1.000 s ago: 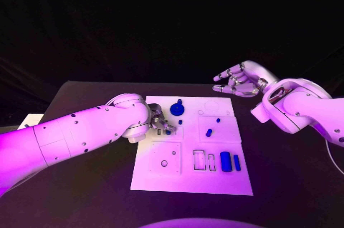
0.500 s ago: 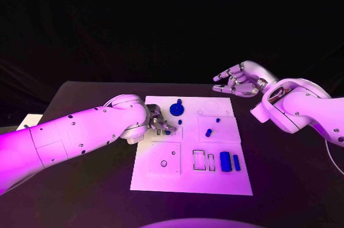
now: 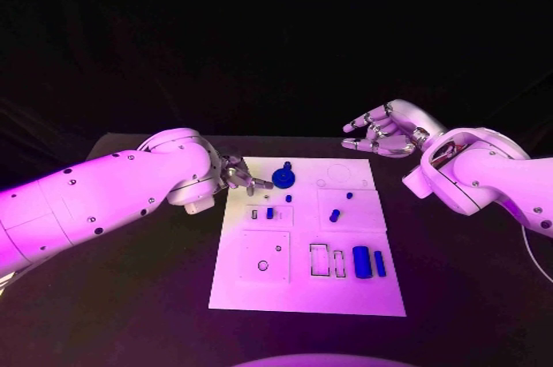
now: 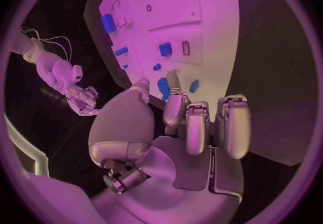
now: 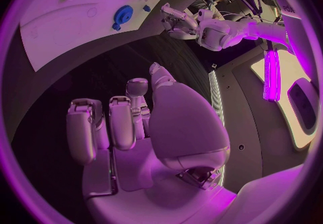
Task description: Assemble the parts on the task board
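Observation:
The white task board (image 3: pixel 305 291) lies mid-table. A blue gear (image 3: pixel 284 175) sits near its far edge. A short blue part (image 3: pixel 270 213) stands in a slot plate on the board's left side, and small blue pegs (image 3: pixel 334 215) lie around the middle. Two blue bars (image 3: pixel 363 261) lie at the right, beside empty slots. My left hand (image 3: pixel 242 176) hovers at the board's far left corner, fingers loosely bent and holding nothing; the left wrist view shows the gear (image 4: pixel 163 88) just past its fingertips (image 4: pixel 174 81). My right hand (image 3: pixel 386 129) hangs raised beyond the far right corner, loosely curled and empty.
The black table (image 3: pixel 138 295) spreads out on both sides of the board. A pale flat object (image 3: pixel 44 193) lies at the table's left edge. My left forearm (image 3: pixel 104 199) stretches over the table left of the board.
My left hand has lifted off the slot plate and drawn back toward the board's far left corner, leaving the short blue part in its slot. The right hand has stayed still.

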You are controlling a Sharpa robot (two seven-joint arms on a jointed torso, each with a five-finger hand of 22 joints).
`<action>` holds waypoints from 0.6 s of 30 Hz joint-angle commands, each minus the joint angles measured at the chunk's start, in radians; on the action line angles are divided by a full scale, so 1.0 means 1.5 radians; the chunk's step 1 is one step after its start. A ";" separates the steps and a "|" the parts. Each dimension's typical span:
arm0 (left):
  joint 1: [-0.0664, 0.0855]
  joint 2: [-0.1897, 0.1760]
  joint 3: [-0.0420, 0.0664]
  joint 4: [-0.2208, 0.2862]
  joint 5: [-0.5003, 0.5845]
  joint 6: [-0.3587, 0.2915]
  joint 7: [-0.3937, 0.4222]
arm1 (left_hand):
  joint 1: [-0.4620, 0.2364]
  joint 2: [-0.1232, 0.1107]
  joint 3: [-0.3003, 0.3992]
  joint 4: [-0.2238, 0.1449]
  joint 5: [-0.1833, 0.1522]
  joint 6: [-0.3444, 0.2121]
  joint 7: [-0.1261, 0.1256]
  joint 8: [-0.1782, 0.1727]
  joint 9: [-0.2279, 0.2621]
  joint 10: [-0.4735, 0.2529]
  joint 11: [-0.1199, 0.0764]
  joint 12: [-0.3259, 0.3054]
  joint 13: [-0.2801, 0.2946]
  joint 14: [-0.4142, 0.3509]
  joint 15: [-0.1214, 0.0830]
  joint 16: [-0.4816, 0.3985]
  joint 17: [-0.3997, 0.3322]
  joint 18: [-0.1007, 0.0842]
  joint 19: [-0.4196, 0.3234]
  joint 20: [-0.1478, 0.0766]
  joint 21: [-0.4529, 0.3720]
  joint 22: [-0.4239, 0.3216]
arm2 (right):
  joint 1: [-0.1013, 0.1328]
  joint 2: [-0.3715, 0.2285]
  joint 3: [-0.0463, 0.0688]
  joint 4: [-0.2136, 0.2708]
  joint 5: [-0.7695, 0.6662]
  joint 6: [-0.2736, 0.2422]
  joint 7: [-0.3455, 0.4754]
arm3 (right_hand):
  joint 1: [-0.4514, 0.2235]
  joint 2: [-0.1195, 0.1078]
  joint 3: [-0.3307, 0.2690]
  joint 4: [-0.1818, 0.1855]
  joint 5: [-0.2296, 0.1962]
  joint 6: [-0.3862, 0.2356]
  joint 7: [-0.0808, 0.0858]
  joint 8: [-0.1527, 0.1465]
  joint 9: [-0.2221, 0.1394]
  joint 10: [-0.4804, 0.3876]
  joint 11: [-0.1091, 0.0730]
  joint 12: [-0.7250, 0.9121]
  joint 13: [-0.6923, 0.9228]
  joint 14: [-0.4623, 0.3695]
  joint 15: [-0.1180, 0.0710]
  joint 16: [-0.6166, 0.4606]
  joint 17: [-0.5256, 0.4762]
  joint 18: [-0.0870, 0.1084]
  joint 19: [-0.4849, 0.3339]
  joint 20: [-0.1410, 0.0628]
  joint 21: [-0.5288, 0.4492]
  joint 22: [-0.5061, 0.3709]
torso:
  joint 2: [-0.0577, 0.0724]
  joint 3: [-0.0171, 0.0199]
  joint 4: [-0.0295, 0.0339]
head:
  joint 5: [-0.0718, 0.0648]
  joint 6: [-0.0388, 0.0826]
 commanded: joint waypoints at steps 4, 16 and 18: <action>0.028 0.004 0.003 -0.045 0.048 0.045 -0.026 | 0.021 0.023 -0.020 -0.001 -0.005 -0.022 0.009 -0.018 -0.008 -0.013 0.006 -0.011 -0.010 0.069 0.004 0.002 0.176 -0.001 0.039 0.003 -0.009 0.129 | -0.001 0.004 -0.001 -0.004 -0.003 0.009 0.004 | -0.004 0.001 -0.001 0.002 0.003 0.004 0.001 0.003 0.001 -0.004 0.002 -0.004 -0.001 0.027 0.002 -0.003 -0.001 0.004 -0.005 0.000 -0.004 0.067 | 0.001 0.0000 0.0003 | 0.004 0.007; 0.040 0.074 -0.006 -0.193 -0.025 0.096 0.002 | 0.076 0.040 -0.041 -0.002 -0.003 -0.042 0.026 -0.064 -0.056 -0.029 0.021 -0.029 -0.028 0.069 0.017 0.002 0.176 0.001 0.035 0.015 -0.016 0.123 | -0.004 0.013 -0.002 -0.009 -0.003 0.011 0.003 | -0.004 0.001 -0.002 0.003 0.004 0.004 0.001 0.003 0.001 -0.004 0.002 -0.003 0.000 0.027 0.002 -0.002 0.000 0.004 -0.004 0.000 -0.004 0.067 | 0.003 -0.0009 -0.0007 | 0.003 0.011; 0.040 0.083 -0.009 -0.208 -0.031 0.103 0.007 | 0.077 0.040 -0.041 -0.002 -0.003 -0.042 0.026 -0.064 -0.056 -0.029 0.021 -0.029 -0.028 0.069 0.017 0.002 0.176 0.001 0.036 0.015 -0.016 0.123 | -0.004 0.014 -0.002 -0.009 -0.003 0.011 0.003 | -0.004 0.001 -0.002 0.003 0.004 0.004 0.001 0.003 0.001 -0.004 0.002 -0.003 0.000 0.027 0.002 -0.002 0.000 0.004 -0.004 0.000 -0.004 0.067 | 0.003 -0.0006 -0.0015 | 0.004 0.010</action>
